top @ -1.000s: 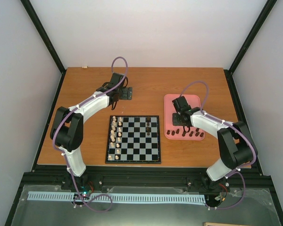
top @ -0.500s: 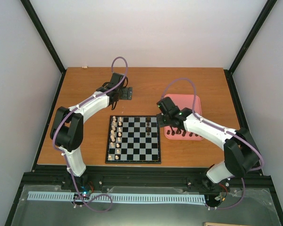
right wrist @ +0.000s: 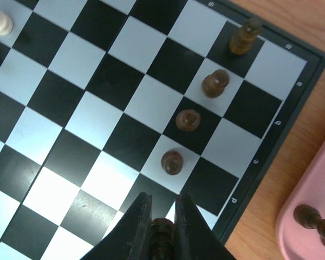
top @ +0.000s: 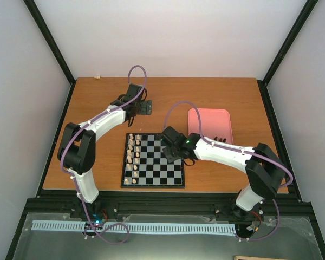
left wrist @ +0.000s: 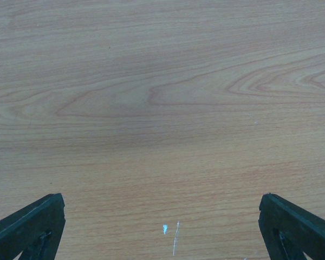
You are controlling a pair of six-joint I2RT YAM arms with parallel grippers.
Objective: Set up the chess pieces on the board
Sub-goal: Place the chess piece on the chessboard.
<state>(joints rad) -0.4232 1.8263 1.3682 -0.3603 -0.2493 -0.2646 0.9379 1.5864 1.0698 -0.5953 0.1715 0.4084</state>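
Chess piece [right wrist: 162, 234] pinched in right gripper [right wrist: 163, 201] over board [right wrist: 86, 116] — left gripper [left wrist: 161, 208] spread.

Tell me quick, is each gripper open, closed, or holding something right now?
Left gripper: open, holding nothing, over the table.
Right gripper: shut on a dark chess piece above the board.

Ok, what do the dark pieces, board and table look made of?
Dark pieces: probably turned wood, brown with glossy sheen. Board: smooth, slightly reflective squares, black frame; plastic or coated, unclear. Table: wood-grain pattern, possibly laminate.
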